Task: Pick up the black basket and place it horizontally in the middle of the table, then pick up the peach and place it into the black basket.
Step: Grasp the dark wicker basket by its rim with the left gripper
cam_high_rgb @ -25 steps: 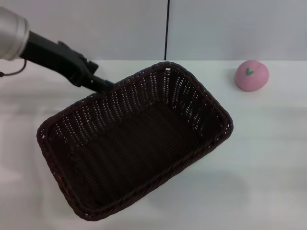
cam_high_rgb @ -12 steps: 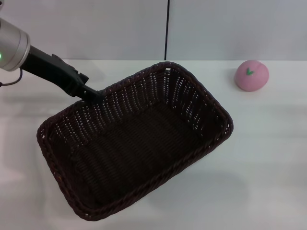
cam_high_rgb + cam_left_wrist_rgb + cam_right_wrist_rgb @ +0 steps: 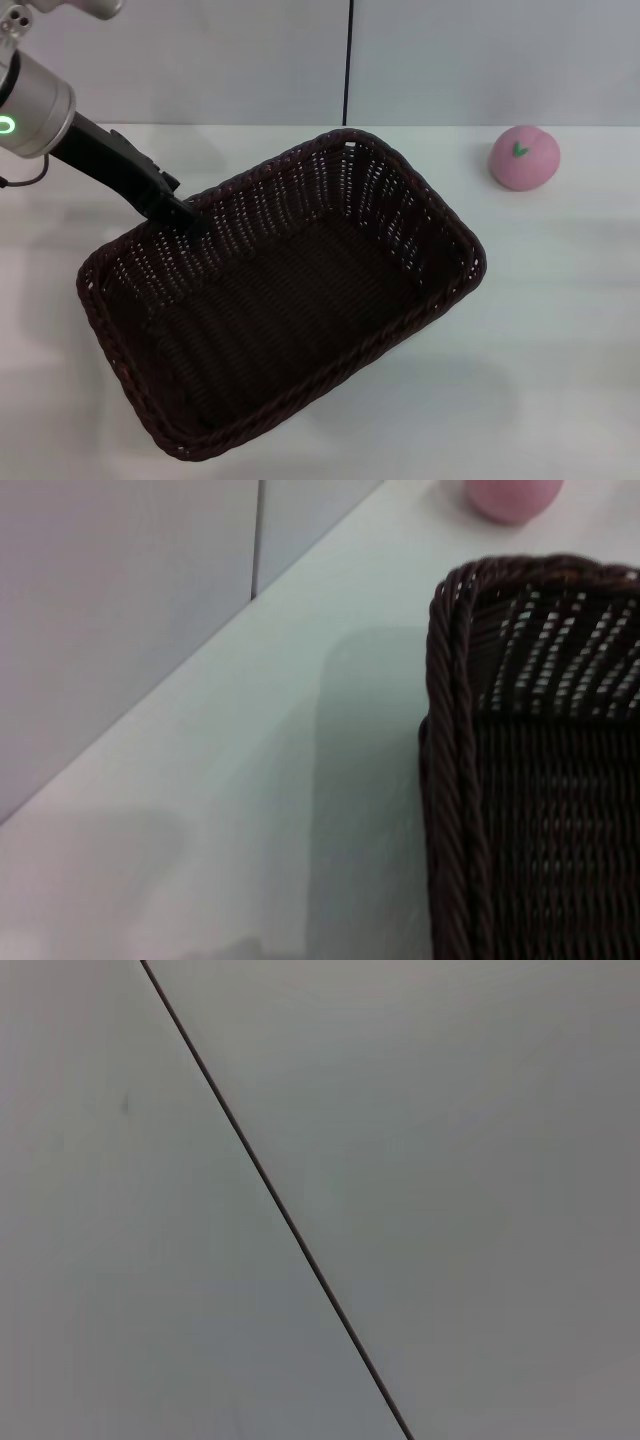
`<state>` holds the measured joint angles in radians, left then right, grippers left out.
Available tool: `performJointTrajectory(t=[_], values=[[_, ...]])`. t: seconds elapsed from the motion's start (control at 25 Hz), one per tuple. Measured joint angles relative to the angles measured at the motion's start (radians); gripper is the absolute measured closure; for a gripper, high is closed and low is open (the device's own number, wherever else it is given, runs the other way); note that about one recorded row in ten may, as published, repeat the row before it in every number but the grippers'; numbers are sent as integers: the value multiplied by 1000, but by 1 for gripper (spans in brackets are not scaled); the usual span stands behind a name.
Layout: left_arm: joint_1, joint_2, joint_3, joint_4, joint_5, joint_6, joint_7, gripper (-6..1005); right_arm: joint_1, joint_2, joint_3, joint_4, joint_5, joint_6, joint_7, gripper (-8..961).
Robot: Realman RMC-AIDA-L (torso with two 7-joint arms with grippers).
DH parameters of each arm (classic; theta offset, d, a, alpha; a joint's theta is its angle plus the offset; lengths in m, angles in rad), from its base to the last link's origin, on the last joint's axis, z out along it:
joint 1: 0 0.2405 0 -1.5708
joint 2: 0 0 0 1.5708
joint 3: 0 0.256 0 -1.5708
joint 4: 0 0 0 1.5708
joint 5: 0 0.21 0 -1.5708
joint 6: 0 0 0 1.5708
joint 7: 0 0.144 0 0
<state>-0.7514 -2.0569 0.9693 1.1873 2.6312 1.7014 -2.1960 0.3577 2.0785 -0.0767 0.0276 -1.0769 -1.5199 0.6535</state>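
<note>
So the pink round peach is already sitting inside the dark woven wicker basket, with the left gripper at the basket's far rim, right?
Not quite. The head view shows the pink round peach resting on the plain white table, apart from the dark woven wicker basket, which is empty. The left gripper is at the basket's far rim, as you said.

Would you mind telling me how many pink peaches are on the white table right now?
1. The small round pink peach sits on the white table at its far right, apart from the dark woven wicker basket, which holds none.
</note>
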Motion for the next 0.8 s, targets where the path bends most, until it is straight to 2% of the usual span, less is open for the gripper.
performJointTrajectory(t=[0.16,0.4,0.8], values=[[-5,-1,52,-1,39,-9,-21,284,0,0,0,0,0,0,0,394],[-5,-2,71,-23,40,-14,-24,289,-3,0,0,0,0,1,1,394],[5,-2,85,-33,43,-25,-15,451,-3,0,6,1,6,15,2,394]])
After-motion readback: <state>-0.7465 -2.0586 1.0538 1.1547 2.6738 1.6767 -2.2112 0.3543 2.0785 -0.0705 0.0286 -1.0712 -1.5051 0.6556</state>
